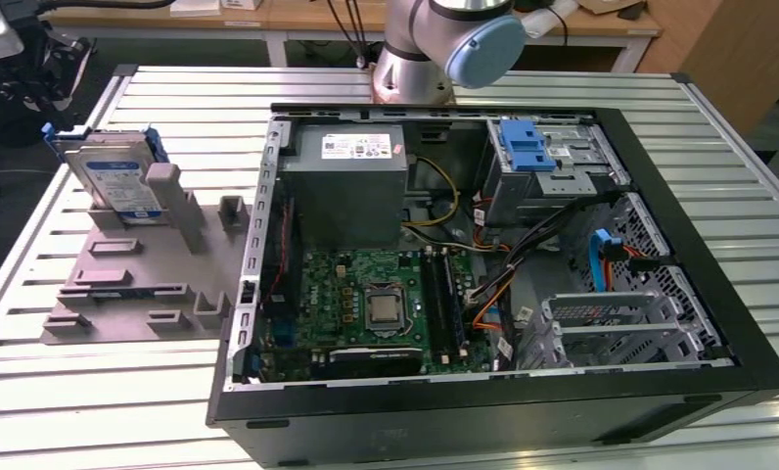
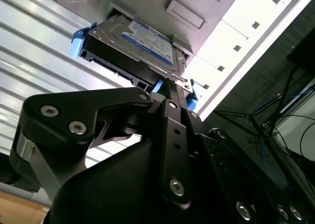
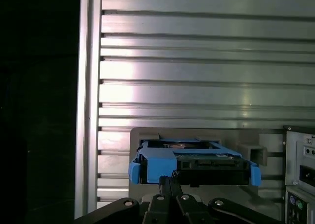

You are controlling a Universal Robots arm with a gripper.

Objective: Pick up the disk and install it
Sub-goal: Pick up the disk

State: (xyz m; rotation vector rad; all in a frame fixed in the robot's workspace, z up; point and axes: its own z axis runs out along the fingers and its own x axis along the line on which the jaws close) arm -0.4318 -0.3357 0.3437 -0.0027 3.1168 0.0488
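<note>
We are early in the job: the disk [image 1: 115, 179] stands in its grey holder [image 1: 128, 294] on the counter [image 1: 103, 401], outside the open computer case [image 1: 494, 411], with the tool [image 3: 170, 178] at its edge, though we cannot tell whether it grips.

A ribbed metal table [image 1: 103, 392] carries an open black computer case [image 1: 494, 416] lying on its side. Inside it are a grey power supply [image 1: 343, 191], a green circuit board [image 1: 343, 294] with a bare processor [image 1: 385, 310], and a blue latch [image 1: 526, 147] on a metal cage. On the exterior view's left, a flat grey holder [image 1: 142, 294] lies beside the case, and the disk [image 1: 118, 178] stands upright in it, label showing. The dark gripper [image 1: 53, 110] is right by the disk's upper end. The arm's base [image 1: 409, 69] stands behind the case.
</note>
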